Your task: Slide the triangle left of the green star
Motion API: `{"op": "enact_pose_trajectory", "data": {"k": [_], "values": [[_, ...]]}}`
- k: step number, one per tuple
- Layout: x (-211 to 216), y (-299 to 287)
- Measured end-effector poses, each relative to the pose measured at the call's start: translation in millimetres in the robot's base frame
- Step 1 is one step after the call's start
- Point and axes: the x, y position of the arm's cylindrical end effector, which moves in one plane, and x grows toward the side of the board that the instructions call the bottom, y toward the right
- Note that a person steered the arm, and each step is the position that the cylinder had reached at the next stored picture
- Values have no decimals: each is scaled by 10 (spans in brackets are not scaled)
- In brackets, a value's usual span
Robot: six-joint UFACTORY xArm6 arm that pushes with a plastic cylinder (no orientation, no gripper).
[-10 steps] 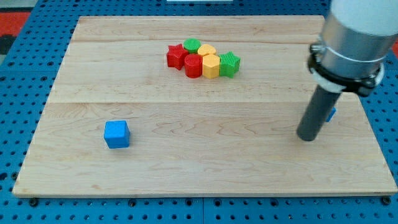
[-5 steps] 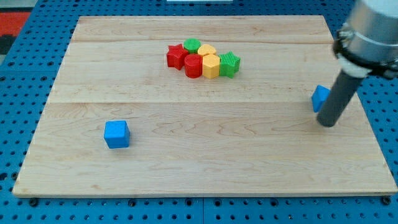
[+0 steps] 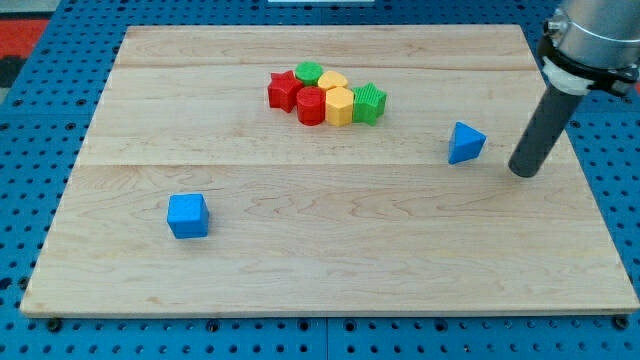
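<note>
A blue triangle (image 3: 465, 142) lies on the wooden board at the view's right. My tip (image 3: 524, 172) is to the right of it, a short gap apart, not touching. The green star (image 3: 369, 102) sits at the right end of a tight cluster near the top middle, well left and above the triangle. The cluster also holds a red star (image 3: 284, 90), a red cylinder (image 3: 311, 105), a yellow hexagon (image 3: 340, 105), a yellow block (image 3: 333, 81) and a green block (image 3: 308, 71).
A blue cube (image 3: 188, 215) sits alone at the lower left of the board (image 3: 330, 270). The arm's grey body (image 3: 592, 35) hangs over the top right corner. Blue pegboard surrounds the board.
The blue triangle has slid left, out from behind the rod into plain view. My tip moved right and up, now standing right of the triangle.
</note>
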Motion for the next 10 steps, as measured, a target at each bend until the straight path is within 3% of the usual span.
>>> {"op": "enact_pose_trajectory", "data": {"k": [2, 4, 5, 7, 9, 10], "values": [[19, 12], [-308, -258], [52, -250], [-899, -846], [-1239, -469], [-1356, -952]]}}
